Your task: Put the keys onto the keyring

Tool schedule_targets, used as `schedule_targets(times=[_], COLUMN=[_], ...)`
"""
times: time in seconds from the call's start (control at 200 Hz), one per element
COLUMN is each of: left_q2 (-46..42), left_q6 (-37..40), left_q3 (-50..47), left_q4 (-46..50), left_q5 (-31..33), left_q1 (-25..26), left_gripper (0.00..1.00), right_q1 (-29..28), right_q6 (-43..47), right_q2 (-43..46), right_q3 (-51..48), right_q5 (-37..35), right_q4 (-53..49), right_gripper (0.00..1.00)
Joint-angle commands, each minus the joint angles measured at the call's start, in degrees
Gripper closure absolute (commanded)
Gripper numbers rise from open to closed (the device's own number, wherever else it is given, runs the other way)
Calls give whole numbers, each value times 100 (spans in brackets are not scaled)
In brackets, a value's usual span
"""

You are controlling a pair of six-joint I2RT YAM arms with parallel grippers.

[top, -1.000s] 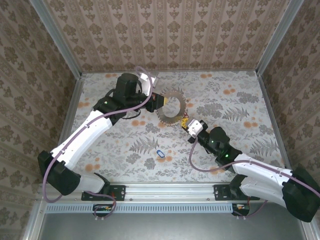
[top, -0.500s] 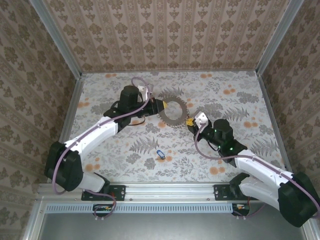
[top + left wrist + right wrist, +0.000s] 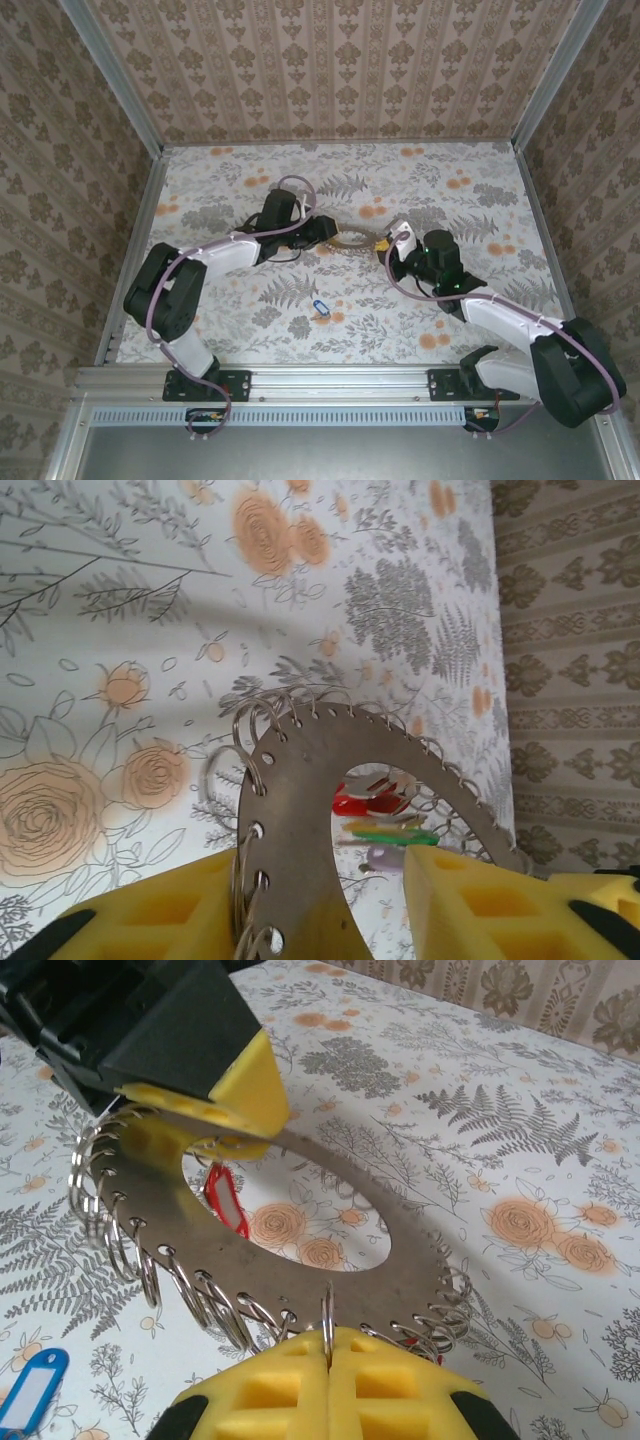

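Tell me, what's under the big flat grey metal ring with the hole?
Through the hole in the flat grey metal ring you can see a red plastic key tag and the flowery tablecloth. Anything beneath the metal band itself is covered, so I cannot tell.

The top view looks down from above and behind on the whole table (image 3: 250, 310). Each wrist view sits low and close, one behind the left fingers (image 3: 150, 910), one behind the right fingers (image 3: 270, 1390). They face each other, and all three share the keyring (image 3: 350, 240) (image 3: 290, 800) (image 3: 430, 1260).
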State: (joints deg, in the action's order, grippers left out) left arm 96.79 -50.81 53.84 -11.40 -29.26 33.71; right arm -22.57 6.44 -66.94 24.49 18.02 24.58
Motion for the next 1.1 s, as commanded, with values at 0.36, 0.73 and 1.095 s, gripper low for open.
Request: schedule_targets(times=[0.36, 0.73, 1.095], left_q2=[-622, -1891, -2631], left_q6=[1089, 1701, 2644], left_q3=[-110, -535, -915], left_q4=[829, 639, 78], left_q5=[1234, 2468, 2267], left_q1=[-5, -71, -291], left_gripper=[32, 32, 34], right_q1=[-169, -1654, -853], right_q6=[723, 3318, 1951], right_q2=[-161, -1006, -667], right_q3=[769, 1341, 1201], right_q5=[-778, -3348, -686], right_q4=[-568, -1034, -635], right_gripper=[100, 100, 100])
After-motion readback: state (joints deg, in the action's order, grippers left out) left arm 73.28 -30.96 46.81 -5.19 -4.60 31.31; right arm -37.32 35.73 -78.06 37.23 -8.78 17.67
